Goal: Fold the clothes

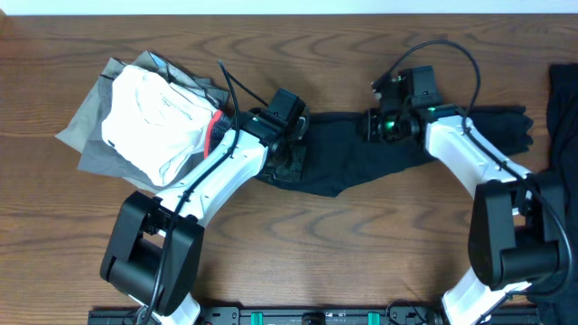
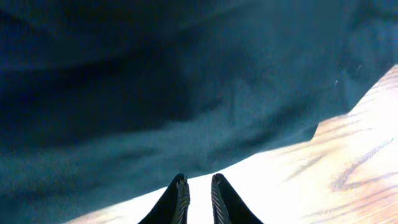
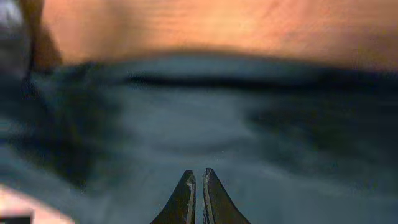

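Observation:
The black leggings [image 1: 343, 158] lie stretched across the middle of the wooden table [image 1: 361, 244]. One end bunches under my left gripper [image 1: 291, 135], and the other reaches right past my right gripper [image 1: 379, 125]. In the left wrist view my left gripper [image 2: 198, 177] is nearly shut, with bare table showing through the slit. The edge of the leggings [image 2: 186, 81] lies just beyond its tips. My right gripper [image 3: 198, 172] is shut over the blurred leggings [image 3: 217, 124]; I cannot tell whether it pinches them. A coral-red strip [image 1: 211, 134] shows beside the left arm.
A white garment [image 1: 149, 113] lies on grey cloth [image 1: 86, 135] at the left. Another black piece [image 1: 564, 108] hangs at the right edge. Both arm bases stand at the front edge.

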{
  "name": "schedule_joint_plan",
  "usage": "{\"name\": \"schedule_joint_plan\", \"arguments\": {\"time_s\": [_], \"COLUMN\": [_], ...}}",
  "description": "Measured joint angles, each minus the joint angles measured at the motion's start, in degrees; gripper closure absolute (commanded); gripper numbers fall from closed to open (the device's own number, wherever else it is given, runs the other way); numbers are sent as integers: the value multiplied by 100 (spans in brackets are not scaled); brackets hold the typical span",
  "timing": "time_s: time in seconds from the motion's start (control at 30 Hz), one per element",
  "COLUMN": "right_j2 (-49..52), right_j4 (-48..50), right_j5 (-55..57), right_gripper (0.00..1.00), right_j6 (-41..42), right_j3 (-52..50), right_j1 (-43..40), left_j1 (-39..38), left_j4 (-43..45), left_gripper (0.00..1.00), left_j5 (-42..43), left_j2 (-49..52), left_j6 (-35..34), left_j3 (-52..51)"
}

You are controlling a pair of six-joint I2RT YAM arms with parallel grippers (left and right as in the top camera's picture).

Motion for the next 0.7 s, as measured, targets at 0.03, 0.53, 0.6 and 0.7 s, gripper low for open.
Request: {"name": "schedule_joint_plan", "arguments": {"time_s": [0.03,0.53,0.6,0.7], "right_j2": [2,599,686,826], "right_j4": [-111,-162,-68,203], "right_j5": [17,264,278,273], "right_gripper": [95,96,97,96], "right_j6": [-31,-92,-90,-61], "right_j3": [0,0,-2,-2], "right_j1": [103,601,601,599], "left_j1": [0,0,2,2], "left_j4": [120,852,868,868], "left_gripper": [85,91,92,92], "left_j5": [0,2,35,39], "left_j2": [11,782,820,835], "left_j6": [-11,-240,-293,-343], "left_j3": [-17,-404,-393,-389]}}
